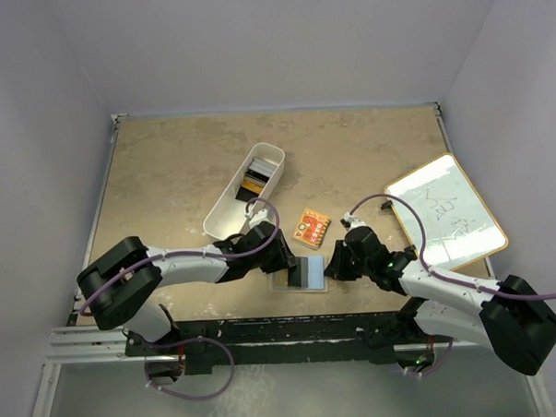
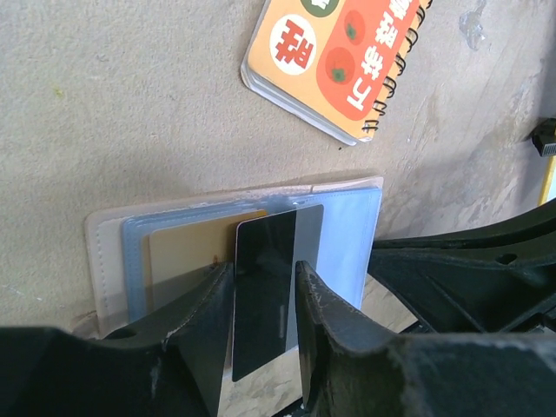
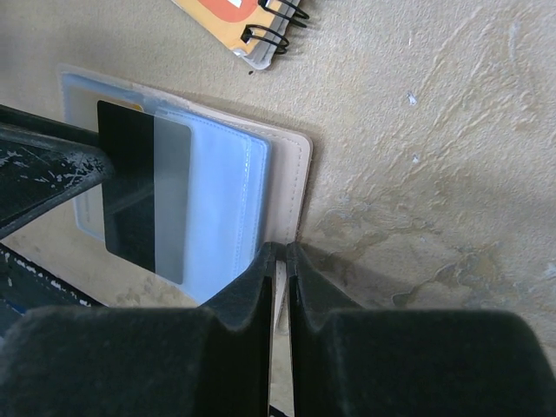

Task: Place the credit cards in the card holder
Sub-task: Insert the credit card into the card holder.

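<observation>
The holder [image 1: 304,274] lies open on the surface [image 1: 166,176], near-centre. The left hand [image 2: 264,266] is spread, straddling a black card [image 2: 278,239] half inside a clear sleeve [image 2: 347,226]. The right hand [image 3: 278,249] pinches the holder's right edge.

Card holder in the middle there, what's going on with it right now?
The right gripper is pinched shut on one edge of the open card holder, apparently steadying it. The left gripper hangs over a black card that sits partway inside a clear sleeve, its fingers apart. A gold card is already tucked in beside it. More cards lie in the white bin.
</observation>
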You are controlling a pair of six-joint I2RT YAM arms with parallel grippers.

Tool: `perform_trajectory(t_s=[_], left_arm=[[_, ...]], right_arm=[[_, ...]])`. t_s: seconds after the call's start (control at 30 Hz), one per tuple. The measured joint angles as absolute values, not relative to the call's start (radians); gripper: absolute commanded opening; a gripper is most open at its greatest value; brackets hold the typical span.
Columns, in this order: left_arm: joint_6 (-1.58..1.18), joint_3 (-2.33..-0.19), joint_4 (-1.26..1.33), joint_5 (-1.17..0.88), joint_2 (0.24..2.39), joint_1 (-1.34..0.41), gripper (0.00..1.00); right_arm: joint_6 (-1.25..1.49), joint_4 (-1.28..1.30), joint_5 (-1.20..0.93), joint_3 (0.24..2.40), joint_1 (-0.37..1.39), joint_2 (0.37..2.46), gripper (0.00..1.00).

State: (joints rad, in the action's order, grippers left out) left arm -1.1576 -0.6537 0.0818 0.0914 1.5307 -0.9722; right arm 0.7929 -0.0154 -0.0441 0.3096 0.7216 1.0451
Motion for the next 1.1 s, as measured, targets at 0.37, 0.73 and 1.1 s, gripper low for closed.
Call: perform_trajectory(t_s=[0.37,0.73,1.1], left_arm=[[-1.14,-0.693,0.074,0.09,1.57,-0.991,0.3],[-1.122,-0.724,0.102,0.071,1.627,-1.018,0.32],[-1.108,-0.726,0.063,0.079,1.571,-1.023,0.41]], right_arm=[[0.801,-0.022,-0.046,0.308,0.722,1.047,0.1],[0.797,-0.052,-0.047,0.308,0.722,1.069,0.13],[0.74,0.12,0.036,0.395,0.722,0.958,0.35]])
